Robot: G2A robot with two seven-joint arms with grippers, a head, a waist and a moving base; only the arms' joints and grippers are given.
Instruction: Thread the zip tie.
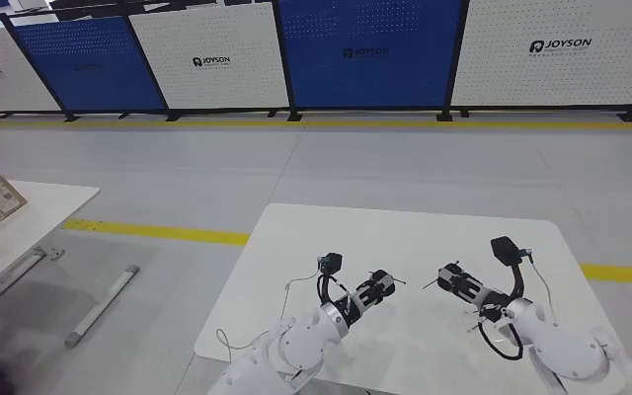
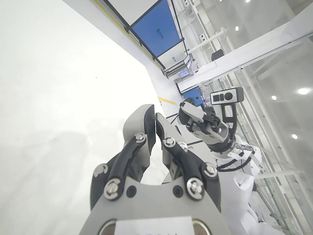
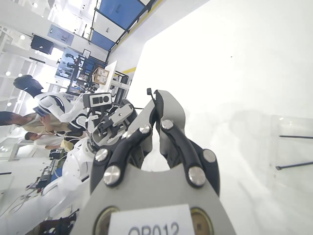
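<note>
Nearest of all are the fingers of the right gripper, pressed fully together on the zip tie. Its square head stands just beyond the fingertips and the black strap runs down between the pads. The left gripper is also closed, with no gap between its pads, and a thin black strip sticks out from its tips. I cannot tell if this strip is the other end of the same tie or a separate one. Both grippers hang above the middle of the table, facing each other and a little apart, well away from its far edge. Further out, two spare ties lie flat on the table top, beside what seems to be a clear tray; I cannot say which edge of the table they are near. In my judgement the tie is very light and springy. It will bend easily along its length but hardly sideways, and its smooth plastic can slip or turn in a loose pinch. The head is best held close behind the slot, so the opening stays free and does not turn. The tail is best held a short way back from its tip, because a long free end will hang down and miss the slot. A firm pinch should not damage it.
</note>
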